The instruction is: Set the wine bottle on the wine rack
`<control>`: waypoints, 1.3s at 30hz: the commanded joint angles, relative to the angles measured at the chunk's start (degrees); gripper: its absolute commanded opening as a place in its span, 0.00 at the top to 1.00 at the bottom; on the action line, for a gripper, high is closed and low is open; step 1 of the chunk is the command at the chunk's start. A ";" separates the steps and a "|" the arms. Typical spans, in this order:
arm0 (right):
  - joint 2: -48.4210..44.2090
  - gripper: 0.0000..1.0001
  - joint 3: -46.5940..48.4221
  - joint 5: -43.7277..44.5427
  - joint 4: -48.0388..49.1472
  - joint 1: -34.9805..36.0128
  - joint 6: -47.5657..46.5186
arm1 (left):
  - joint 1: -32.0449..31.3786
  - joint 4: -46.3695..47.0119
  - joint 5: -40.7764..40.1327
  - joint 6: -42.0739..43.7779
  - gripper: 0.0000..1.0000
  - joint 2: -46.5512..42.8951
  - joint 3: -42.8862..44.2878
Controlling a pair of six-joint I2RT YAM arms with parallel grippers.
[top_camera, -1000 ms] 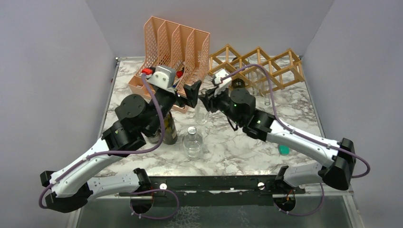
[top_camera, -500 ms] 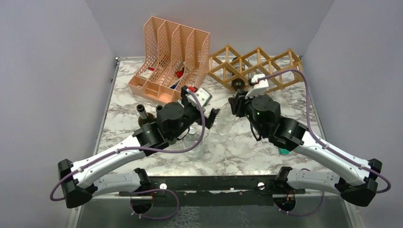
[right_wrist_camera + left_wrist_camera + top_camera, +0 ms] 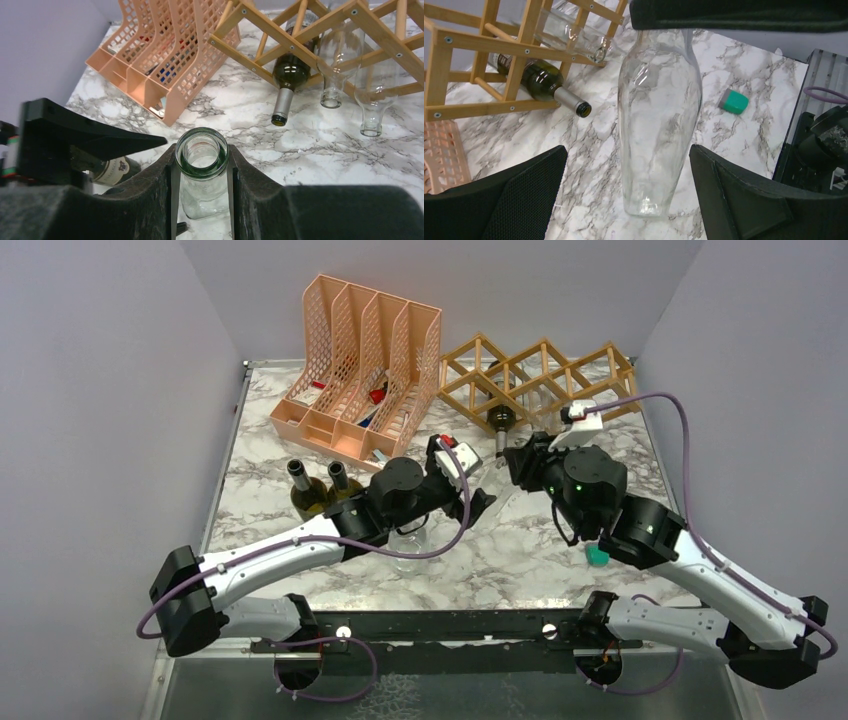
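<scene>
Marble table (image 3: 260, 430): we log rack (image 3: 540, 370) holding dark bottle (image 3: 292, 75), two clear bottles (image 3: 335, 65). Right gripper (image 3: 202, 165) clamps wine bottle (image 3: 659, 115) by neck; left gripper (image 3: 626, 167) wide open, flanking its body.

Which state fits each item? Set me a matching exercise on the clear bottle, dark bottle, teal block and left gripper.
1 clear bottle
2 dark bottle
3 teal block
4 left gripper

A lying in the wine rack, neck out
B jaws wide open, flanking the clear bottle without touching
C neck clamped by the right gripper
D alone on the marble table

Pairs: 1-C, 2-A, 3-D, 4-B
</scene>
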 commanded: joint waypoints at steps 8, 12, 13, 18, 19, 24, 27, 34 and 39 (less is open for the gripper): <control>-5.67 0.99 4.50 -3.68 3.94 0.34 1.94 | -0.06 8.84 2.83 -1.11 0.01 5.94 0.05; -6.60 0.99 4.80 -5.44 3.75 0.34 1.96 | -0.06 9.58 2.34 0.38 0.02 7.57 0.41; -6.78 0.99 4.80 -5.92 3.70 0.35 2.01 | -0.06 9.70 2.39 0.63 0.03 7.86 0.50; -7.83 0.99 5.23 -6.82 2.76 0.32 2.20 | -0.06 10.51 2.51 2.53 0.17 8.81 0.90; -7.96 0.99 5.29 -6.99 2.45 0.31 2.28 | -0.06 10.69 2.26 3.04 0.23 8.75 0.98; -8.51 0.74 5.85 -8.22 -0.21 0.32 1.88 | -0.13 11.47 2.64 8.35 0.80 7.74 1.69; -8.75 0.43 6.77 -8.51 -3.52 0.35 0.44 | -0.11 11.76 0.98 13.44 1.00 7.44 2.60; -7.23 0.28 15.17 -8.44 -17.93 0.31 -1.18 | -0.05 12.05 0.70 29.67 1.00 7.45 2.80; -7.71 0.28 19.28 -8.47 -22.38 0.39 -2.16 | -0.12 13.15 5.29 45.41 1.00 6.83 1.80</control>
